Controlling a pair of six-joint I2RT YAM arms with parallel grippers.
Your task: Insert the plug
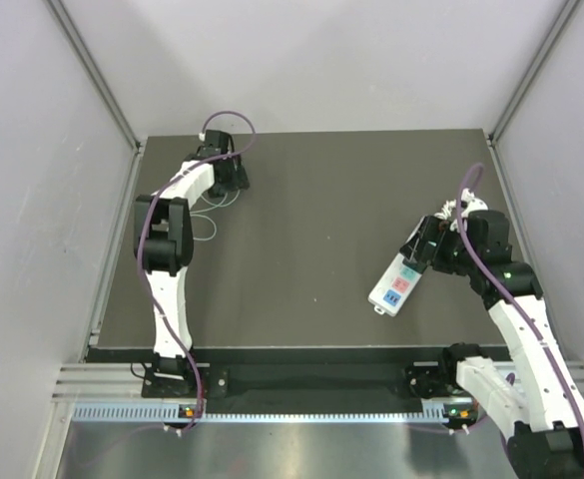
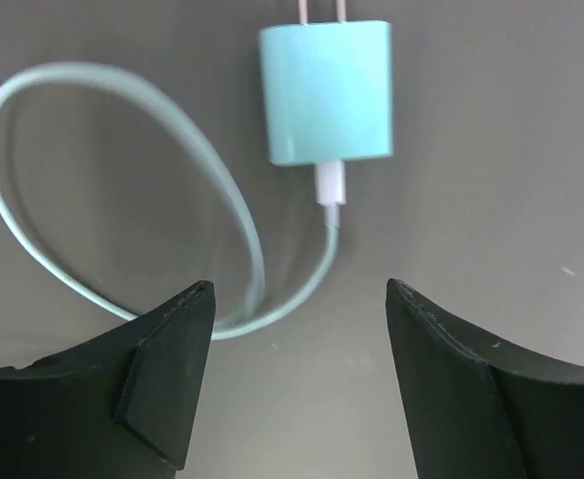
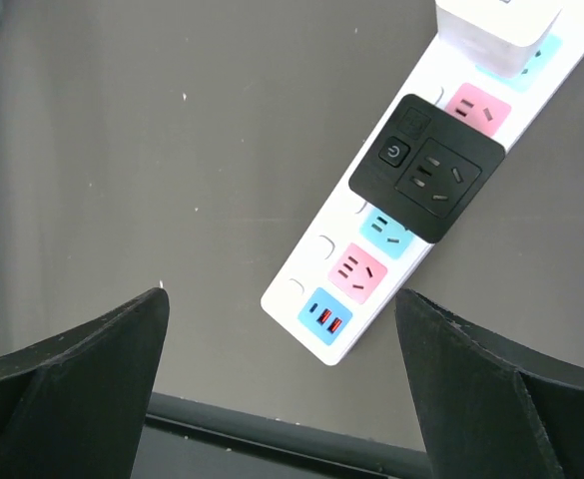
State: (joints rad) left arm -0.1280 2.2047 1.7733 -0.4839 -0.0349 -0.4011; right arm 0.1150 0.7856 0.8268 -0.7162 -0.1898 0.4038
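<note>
The plug (image 2: 326,92), a mint-green charger block with two metal prongs pointing to 12 o'clock, lies flat on the dark table (image 1: 311,220) toward the 11 o'clock corner in the overhead view. In the left wrist view it sits at 12 o'clock from the left gripper (image 2: 301,299) and apart from it. A white connector leaves the plug's 6 o'clock face, and the pale green cable (image 2: 72,72) runs down from it, sweeps between the fingertips and loops round to 9 o'clock. The left gripper's fingers (image 2: 167,384) stand well apart, holding nothing and touching neither plug nor cable. The power strip (image 3: 361,269) lies at about 4 o'clock on the table, set on a slant with its long axis running from 7 to 1 o'clock. It is white with pink and blue sockets, a black adapter (image 3: 428,168) seated over its middle and a white block (image 3: 496,30) at its 1 o'clock end. The right gripper (image 3: 282,294) hangs over the strip's 1 o'clock end in the overhead view, its jaws spread wide and empty.
</note>
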